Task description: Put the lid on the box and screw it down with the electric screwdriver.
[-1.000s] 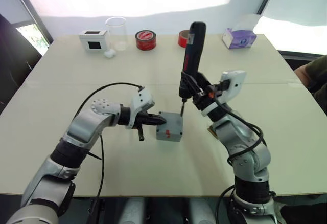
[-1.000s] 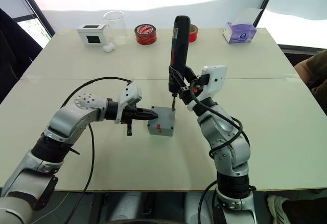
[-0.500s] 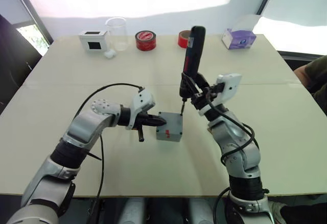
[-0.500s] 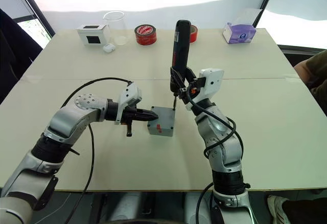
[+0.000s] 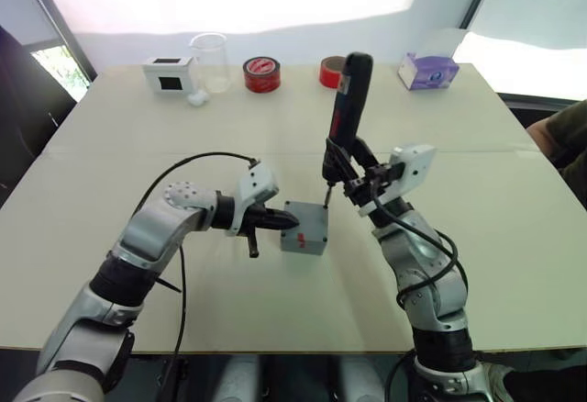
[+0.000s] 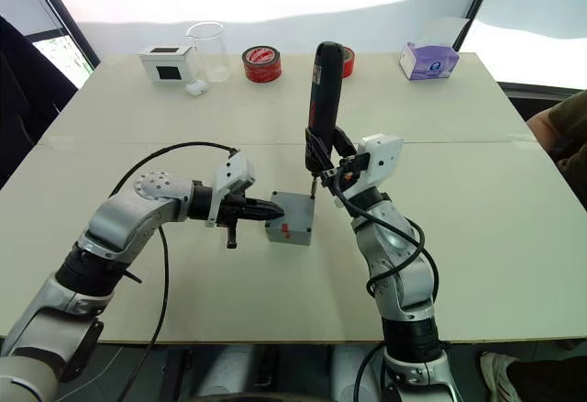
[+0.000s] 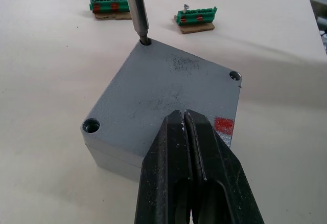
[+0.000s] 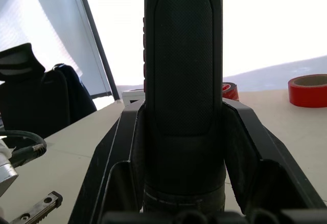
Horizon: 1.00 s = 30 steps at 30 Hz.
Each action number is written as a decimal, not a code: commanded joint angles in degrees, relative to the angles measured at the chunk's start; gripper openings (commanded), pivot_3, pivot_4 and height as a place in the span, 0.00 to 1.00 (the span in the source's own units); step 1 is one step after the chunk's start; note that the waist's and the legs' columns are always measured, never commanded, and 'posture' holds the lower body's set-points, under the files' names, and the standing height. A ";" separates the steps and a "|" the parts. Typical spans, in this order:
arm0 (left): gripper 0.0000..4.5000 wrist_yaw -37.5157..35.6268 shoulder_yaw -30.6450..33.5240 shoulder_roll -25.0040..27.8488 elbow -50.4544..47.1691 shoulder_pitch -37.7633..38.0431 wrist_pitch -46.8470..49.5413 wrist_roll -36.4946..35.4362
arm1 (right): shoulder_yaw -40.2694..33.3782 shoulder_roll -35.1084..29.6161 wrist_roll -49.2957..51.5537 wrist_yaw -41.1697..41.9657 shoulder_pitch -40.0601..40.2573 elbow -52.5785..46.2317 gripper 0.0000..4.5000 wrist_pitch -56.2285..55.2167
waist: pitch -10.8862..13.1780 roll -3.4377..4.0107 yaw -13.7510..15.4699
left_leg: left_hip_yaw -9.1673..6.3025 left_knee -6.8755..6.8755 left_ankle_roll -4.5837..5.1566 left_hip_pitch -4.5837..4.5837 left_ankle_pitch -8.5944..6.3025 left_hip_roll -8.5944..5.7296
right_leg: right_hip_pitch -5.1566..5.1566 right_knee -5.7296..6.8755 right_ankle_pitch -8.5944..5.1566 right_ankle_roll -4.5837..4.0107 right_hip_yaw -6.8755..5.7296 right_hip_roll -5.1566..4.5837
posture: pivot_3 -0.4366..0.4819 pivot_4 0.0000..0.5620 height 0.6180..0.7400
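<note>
You've got the pale worktop (image 5: 138,127) under everything, and along its far edge sit a white box with a black screen (image 5: 167,72), a clear beaker (image 5: 210,60), a red tape roll (image 5: 261,72) with writing on top that can't be read, a second red roll (image 5: 328,71) and a purple tissue box (image 5: 427,70). No brand or label is legible on any of them.

In the middle, your right gripper (image 6: 326,165) has its jaws clamped around the electric screwdriver (image 5: 349,99), which stands nearly upright, leaning slightly. In the right wrist view the black textured barrel sits snug between the two fingers (image 8: 120,147). Its thin metal bit points down onto a far corner of the box.

The box (image 5: 304,228) sits on the worktop between your two arms, and the lid (image 7: 163,88) is already on top of it, edges lined up. The left wrist view shows the bit tip seated in one corner screw hole; a screw head shows in the next corner, and another corner hole looks open. There is a small red mark on the box's side, with no writing to read.

Your left gripper (image 5: 280,220) has its jaws pressed together, tips resting on the left part of the lid.

Past the box lie two small green connector strips (image 7: 196,17), well apart from it.
</note>
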 commanded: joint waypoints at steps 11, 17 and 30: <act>0.00 -0.02 -0.93 -0.09 0.54 0.93 0.08 2.24 | 3.71 -4.54 -2.04 1.43 4.46 2.22 0.39 8.58 | -0.63 -0.35 0.00 | -0.07 -0.25 0.12 1.01 -0.12 0.06 | 0.95 -0.09 -0.37 -0.08 -0.05 -0.04 | 0.48 0.27 1.00; 0.00 0.20 -1.02 -0.55 0.49 1.29 0.08 2.56 | 2.97 -4.68 -1.77 1.72 5.43 2.79 0.39 8.54 | -0.92 -0.39 0.04 | -0.06 -0.32 0.11 1.02 -0.12 0.05 | 0.95 -0.11 -0.38 -0.10 -0.05 -0.08 | 0.48 0.27 1.00; 0.00 0.01 -1.14 -1.04 0.94 1.42 -0.17 3.06 | 2.68 -6.36 -1.99 2.64 4.86 0.38 0.39 8.78 | -1.24 -0.56 0.08 | -0.06 -0.74 0.09 1.18 -0.11 0.02 | 0.97 -0.24 -0.43 -0.19 -0.03 -0.23 | 0.48 0.27 1.00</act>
